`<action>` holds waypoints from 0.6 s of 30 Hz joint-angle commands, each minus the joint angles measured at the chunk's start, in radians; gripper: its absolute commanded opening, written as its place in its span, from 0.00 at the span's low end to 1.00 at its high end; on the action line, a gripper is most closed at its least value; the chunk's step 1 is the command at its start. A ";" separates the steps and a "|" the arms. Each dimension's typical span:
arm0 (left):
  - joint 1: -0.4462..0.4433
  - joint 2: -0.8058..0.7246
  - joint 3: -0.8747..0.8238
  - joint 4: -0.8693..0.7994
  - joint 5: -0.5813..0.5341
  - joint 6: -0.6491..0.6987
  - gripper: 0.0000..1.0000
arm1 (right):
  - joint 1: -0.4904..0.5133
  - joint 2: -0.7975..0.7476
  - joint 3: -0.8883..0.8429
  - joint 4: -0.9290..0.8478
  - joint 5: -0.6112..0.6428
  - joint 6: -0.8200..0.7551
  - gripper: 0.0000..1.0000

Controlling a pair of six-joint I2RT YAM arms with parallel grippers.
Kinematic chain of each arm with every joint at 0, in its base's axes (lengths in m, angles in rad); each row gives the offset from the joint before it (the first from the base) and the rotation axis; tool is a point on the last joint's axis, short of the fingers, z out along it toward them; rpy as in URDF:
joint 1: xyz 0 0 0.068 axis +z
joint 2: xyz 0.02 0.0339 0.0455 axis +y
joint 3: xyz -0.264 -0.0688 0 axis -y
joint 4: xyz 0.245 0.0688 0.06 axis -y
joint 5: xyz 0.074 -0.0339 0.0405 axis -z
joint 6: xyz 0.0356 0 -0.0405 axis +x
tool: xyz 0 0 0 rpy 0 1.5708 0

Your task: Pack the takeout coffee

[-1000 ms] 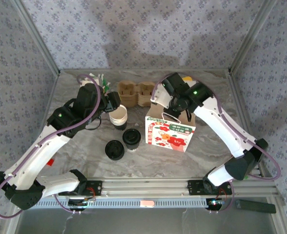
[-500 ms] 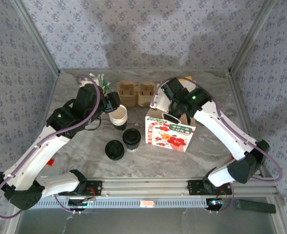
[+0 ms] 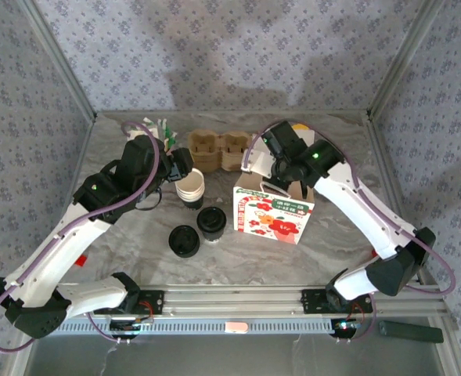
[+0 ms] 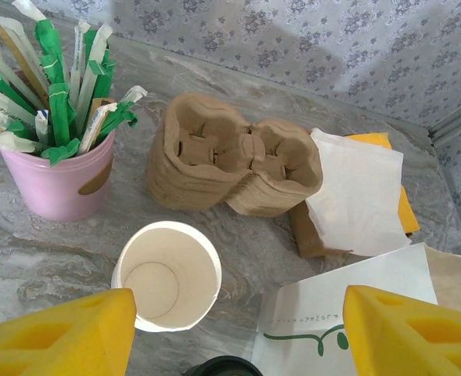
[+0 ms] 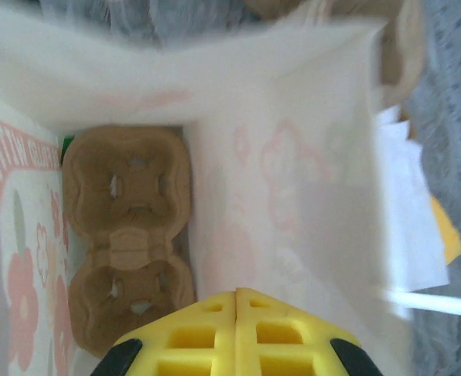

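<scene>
**Right arm has shifted over the bag**

The right gripper (image 5: 236, 293), clenched, has moved slightly over the paper bag (image 3: 273, 213), perhaps to keep it open. The left gripper (image 4: 234, 333) hangs released above the paper cups (image 4: 167, 274). The takeout coffee (image 3: 212, 222) stands left of the bag. The right wrist camera looks inside: a cardboard carrier (image 5: 127, 235) lies at the bottom

right gripper (image 5: 235, 317) edged nearer over paper bag (image 3: 273, 213); elbow dropped slightly.

White bag (image 3: 273, 215), red floral print; pink pot (image 4: 58, 184), green-white straws (image 4: 58, 110); brown carriers (image 4: 230, 164); black-lidded takeout coffee (image 3: 212, 221); grey-marbled table (image 3: 332, 243).
</scene>
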 commanded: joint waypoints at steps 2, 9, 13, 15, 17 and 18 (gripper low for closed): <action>-0.006 0.004 0.034 -0.006 -0.015 -0.007 0.70 | 0.013 -0.044 0.034 0.003 0.003 -0.048 0.03; -0.007 0.007 0.044 -0.008 -0.018 -0.005 0.70 | 0.035 -0.073 -0.088 0.127 0.105 -0.075 0.03; -0.011 0.005 0.045 -0.011 -0.020 -0.008 0.70 | 0.041 -0.091 -0.166 0.210 0.124 -0.081 0.03; -0.012 0.005 0.046 -0.013 -0.018 -0.011 0.71 | 0.040 -0.098 -0.198 0.243 0.130 -0.088 0.03; -0.014 0.007 0.048 -0.014 -0.019 -0.011 0.71 | 0.040 -0.105 -0.226 0.270 0.136 -0.100 0.02; -0.014 0.008 0.048 -0.015 -0.019 -0.010 0.71 | 0.040 -0.106 -0.235 0.276 0.136 -0.102 0.02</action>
